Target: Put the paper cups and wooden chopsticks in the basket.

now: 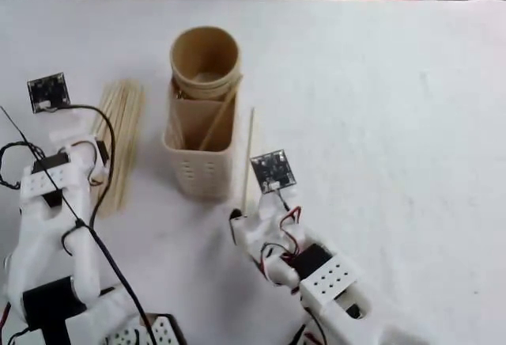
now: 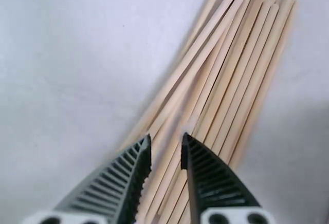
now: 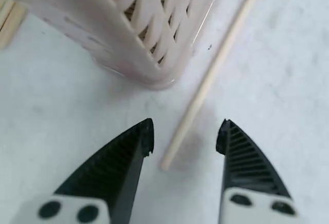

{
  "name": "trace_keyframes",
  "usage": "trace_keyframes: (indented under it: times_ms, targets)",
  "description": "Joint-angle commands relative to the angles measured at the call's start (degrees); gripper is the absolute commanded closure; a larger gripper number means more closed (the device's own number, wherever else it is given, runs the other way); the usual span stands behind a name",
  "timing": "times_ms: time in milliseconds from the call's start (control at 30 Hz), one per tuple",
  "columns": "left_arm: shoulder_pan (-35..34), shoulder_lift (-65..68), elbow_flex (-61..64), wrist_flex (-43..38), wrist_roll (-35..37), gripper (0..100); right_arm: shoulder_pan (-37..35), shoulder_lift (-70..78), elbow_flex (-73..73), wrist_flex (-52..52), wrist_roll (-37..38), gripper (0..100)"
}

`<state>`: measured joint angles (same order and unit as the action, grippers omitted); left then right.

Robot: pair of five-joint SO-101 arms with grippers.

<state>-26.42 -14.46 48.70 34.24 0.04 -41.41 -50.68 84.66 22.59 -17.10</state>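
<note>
Cups in, most sticks left.
The basket (image 1: 199,172) holds the paper cups (image 1: 205,60); chopstick pile (image 2: 236,80) under my left gripper (image 2: 166,149), slightly apart; loose chopstick (image 3: 216,70) inside my right gripper (image 3: 185,136), wide apart.

Bright, even, diffuse light across white table (image 1: 395,100); faint glare. Soft, short shadows under basket (image 3: 154,29) and beside loose chopstick (image 3: 211,72).

We see a tan paper cup (image 1: 205,60) standing upright in the far end of the pale slotted basket (image 1: 198,172), with one leaning chopstick (image 1: 220,122) inside. A bundle of wooden chopsticks (image 1: 124,115) lies flat on the table beside the basket, and a single chopstick (image 1: 250,143) lies along its other side.
</note>
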Motion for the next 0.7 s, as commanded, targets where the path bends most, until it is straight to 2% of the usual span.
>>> trace_keyframes:
  times_ms: [0,200,667]
  targets:
    - [-0.4,-0.22,-0.62,-0.62,0.62,89,-0.13,-0.92,-2.55,0.31,0.79,79.0]
    - [-0.4,-0.22,-0.62,-0.62,0.62,89,-0.13,2.86,-3.6,-0.04,0.79,78.9]
    - [-0.4,-0.22,-0.62,-0.7,0.7,89,3.3,29.58,-19.34,-0.22,0.88,79.0]
